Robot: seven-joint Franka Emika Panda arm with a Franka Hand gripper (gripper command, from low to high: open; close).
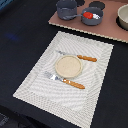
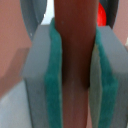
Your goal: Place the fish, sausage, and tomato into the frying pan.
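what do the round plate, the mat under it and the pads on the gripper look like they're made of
Plate: probably wood or bamboo; matte tan, faint rings on its face.
Mat: likely woven fabric or straw; pale beige with a fine ribbed texture and a plainer border.
Gripper pads: look like soft green rubber or foam on grey blocks, dull finish, pressed against the reddish-brown sausage.

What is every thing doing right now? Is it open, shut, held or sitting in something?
Pincer: shut on the sausage.
Thin reddish-brown sausage rod: clamped between the green pads.
Small glossy red tomato: inside the frying pan.
Small flat white fish: inside the frying pan, beside the tomato.
Shallow round blue-grey frying pan: upright, holding both.
Round tan plate: flat on the mat.
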